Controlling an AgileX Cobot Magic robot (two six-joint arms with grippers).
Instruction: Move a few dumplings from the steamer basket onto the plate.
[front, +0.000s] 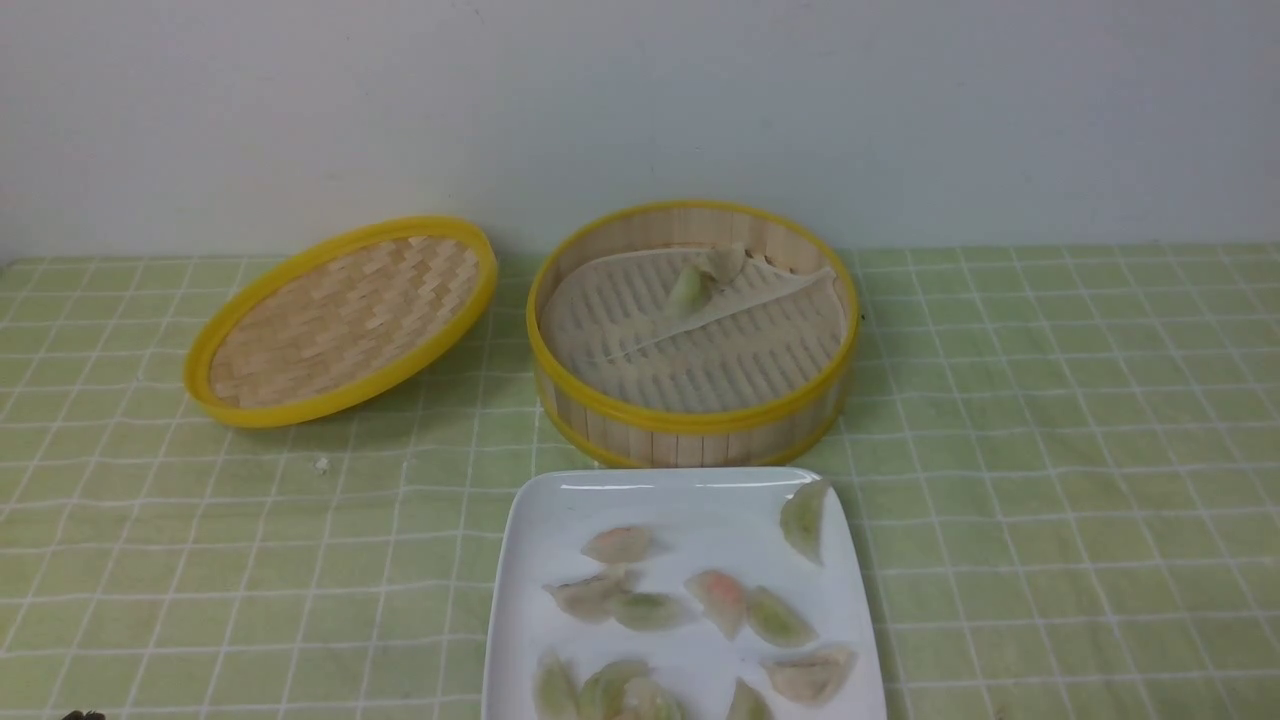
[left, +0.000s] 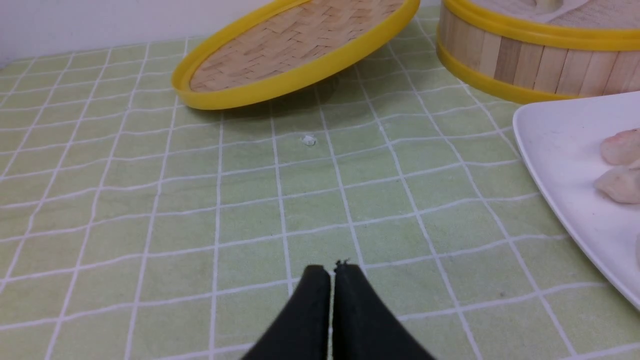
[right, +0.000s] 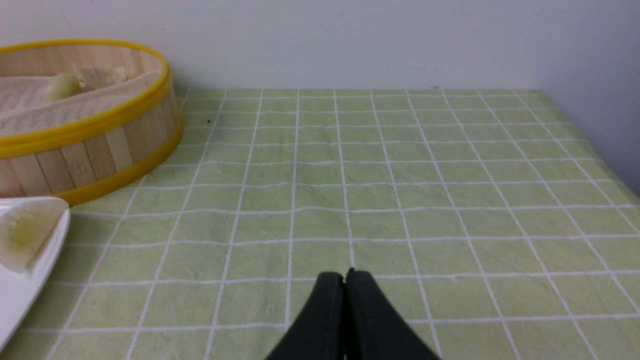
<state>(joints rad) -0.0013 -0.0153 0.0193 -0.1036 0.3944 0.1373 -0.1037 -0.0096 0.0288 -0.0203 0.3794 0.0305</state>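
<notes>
Green checked cloth (front: 1050, 450); plate (front: 530, 560) runs front-to-back; both arms' jaws clenched, empty.

Bench cloth (front: 1050, 420) pale green w/ white grid. Steamer basket (front: 690, 425) tan slats, yellow rims. Lid (front: 340, 320) woven tan, yellow rim. Plate (front: 530, 560) white; dumplings (front: 715, 595) pale green/pinkish. Grippers (left: 331, 272) black.

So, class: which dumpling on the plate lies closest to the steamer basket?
The pale green dumpling at the plate's far right corner, nearest the steamer basket. It lies alone by the rim; the other dumplings sit nearer the robot.
</notes>
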